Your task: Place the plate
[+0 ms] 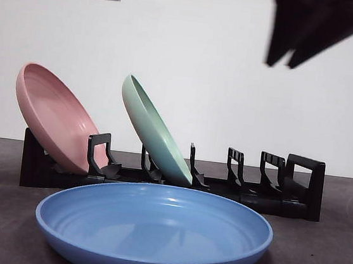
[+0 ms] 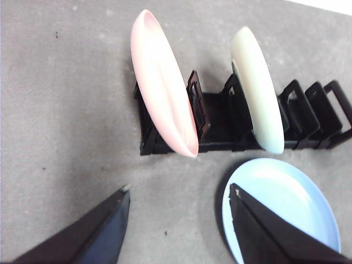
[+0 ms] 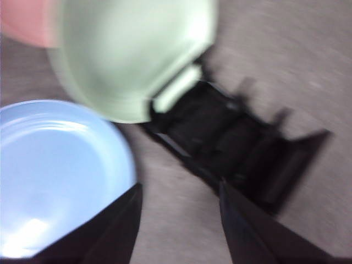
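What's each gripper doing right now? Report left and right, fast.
Left gripper: open, holding nothing, above the table near the blue plate.
Right gripper: open, holding nothing, above the black rack.

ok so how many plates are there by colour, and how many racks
pink round plate, leaning in the rack: 1
pale green round plate, leaning in the rack: 1
blue round plate, flat on the table in front of the rack: 1
black slotted plate rack: 1
total: 3 plates and 1 rack, 4 things
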### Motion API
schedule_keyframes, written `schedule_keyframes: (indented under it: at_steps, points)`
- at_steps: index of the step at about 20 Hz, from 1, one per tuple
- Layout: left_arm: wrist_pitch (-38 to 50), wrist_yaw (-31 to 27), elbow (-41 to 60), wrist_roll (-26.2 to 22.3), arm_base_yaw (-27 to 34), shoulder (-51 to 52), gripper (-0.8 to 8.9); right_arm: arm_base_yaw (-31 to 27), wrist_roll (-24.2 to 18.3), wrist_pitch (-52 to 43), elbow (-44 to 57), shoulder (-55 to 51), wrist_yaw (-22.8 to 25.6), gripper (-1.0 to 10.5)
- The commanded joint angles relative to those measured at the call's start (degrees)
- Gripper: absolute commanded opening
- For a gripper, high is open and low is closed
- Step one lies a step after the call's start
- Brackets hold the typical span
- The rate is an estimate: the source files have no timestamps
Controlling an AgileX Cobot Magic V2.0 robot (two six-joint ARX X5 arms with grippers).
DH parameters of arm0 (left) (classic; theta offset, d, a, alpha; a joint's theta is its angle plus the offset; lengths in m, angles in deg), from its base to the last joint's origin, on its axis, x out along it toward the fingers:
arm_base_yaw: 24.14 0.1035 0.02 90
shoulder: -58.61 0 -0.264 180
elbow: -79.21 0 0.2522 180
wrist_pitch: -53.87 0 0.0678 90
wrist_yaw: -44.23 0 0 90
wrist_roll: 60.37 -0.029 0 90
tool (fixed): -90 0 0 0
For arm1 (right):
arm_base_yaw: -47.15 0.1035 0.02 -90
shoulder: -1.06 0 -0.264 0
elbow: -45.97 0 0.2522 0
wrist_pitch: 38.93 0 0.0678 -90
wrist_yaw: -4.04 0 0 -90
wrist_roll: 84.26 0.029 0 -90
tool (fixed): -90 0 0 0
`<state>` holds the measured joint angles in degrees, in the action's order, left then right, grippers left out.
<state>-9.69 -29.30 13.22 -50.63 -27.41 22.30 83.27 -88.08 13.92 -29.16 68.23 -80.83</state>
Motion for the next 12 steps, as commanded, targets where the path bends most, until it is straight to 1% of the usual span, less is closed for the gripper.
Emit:
schedule_keyframes:
  at_steps: [1, 4, 6, 7, 9, 12]
  points:
    - [1.75, 0.15, -1.09, 1.75, -0.13, -0.26, 2.9, -6.19, -3.15, 0.92, -0.44, -2.23, -3.76, 2.2]
    - [1.84, 0.15, -1.07, 1.9, -0.13, -0.37, 2.9, -15.43, -4.85, 3.08, -0.42, -6.75, -8.52, 2.2]
    - [1.84, 0.17, -1.09, 1.9, -0.13, -0.83, 2.9, -20.26, -4.98, 3.48, -0.02, -10.16, -11.41, 2.2]
    - [1.86, 0.17, -1.09, 1.9, -0.17, -1.27, 2.9, -22.32, -4.96, 3.54, 0.31, -11.93, -11.61, 2.2]
    - [2.38, 0.17, -1.16, 2.27, -0.61, -3.17, 2.9, -23.85, -4.96, 4.31, 0.31, -13.99, -11.61, 2.2]
    - [3.58, 0.15, -3.72, 2.75, -1.62, -9.09, 2.9, -23.89, -4.92, 5.88, 0.31, -15.17, -11.61, 2.2]
